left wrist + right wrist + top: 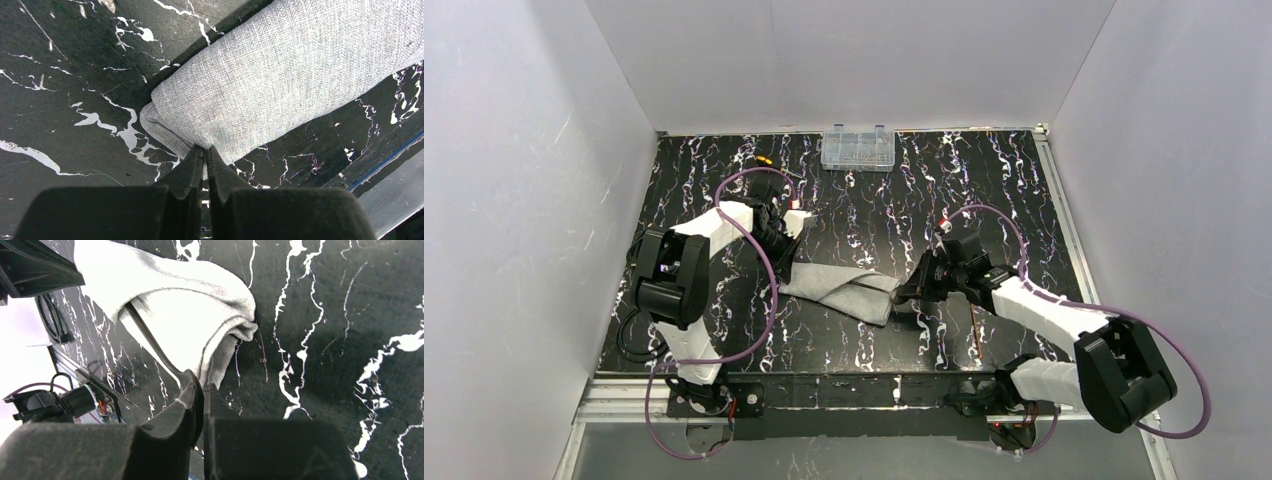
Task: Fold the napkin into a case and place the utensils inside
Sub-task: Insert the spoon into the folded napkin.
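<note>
Case (844, 288) sits mid-table between the arms. Left gripper (205, 149) is pinched tight on its left end, acting as an anchor. Right gripper (199, 382) is clamped on a thin utensil (150, 337), whose tip is inside the open right mouth. I'd feed it leftward, low and in line with the fold, holding the left pinch firm so the cloth doesn't bunch, and release only once it's deep. No readable brands or text, including on the clear box (857, 148) at the far edge.
</note>
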Tool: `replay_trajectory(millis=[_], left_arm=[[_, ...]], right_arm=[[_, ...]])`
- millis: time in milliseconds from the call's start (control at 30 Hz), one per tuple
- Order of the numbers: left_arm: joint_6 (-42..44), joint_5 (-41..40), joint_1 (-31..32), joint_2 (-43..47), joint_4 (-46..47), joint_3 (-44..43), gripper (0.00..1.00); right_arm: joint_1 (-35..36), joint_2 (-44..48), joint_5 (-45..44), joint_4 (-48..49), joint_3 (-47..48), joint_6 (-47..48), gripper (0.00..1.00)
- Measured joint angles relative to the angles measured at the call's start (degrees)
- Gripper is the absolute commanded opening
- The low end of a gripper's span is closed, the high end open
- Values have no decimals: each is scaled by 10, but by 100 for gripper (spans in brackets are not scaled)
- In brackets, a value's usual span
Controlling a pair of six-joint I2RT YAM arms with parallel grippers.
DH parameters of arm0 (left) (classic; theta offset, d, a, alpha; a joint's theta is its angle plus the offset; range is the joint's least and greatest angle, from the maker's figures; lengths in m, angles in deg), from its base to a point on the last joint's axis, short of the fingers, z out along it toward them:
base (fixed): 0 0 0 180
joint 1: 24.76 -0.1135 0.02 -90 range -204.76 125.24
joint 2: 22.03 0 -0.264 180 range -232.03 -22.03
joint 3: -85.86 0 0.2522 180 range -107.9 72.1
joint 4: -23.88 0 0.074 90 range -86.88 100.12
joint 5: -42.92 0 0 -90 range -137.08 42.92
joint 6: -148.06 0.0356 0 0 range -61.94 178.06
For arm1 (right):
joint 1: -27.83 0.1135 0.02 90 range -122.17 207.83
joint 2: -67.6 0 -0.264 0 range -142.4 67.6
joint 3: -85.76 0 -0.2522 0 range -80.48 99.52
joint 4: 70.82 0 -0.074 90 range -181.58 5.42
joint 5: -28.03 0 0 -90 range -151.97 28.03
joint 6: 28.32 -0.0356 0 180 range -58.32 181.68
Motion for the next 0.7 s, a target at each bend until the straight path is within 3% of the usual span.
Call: replay_trajectory(millis=[567, 633, 700], left_arm=[[5, -2, 1, 0, -6, -1, 0], [5, -3, 0, 0, -8, -2, 0], [6, -4, 0, 0, -10, -2, 0]], right_arm=[[60, -84, -26, 63, 25, -5, 1], [67, -88, -35, 64, 29, -7, 11], [71, -94, -40, 66, 33, -7, 36]])
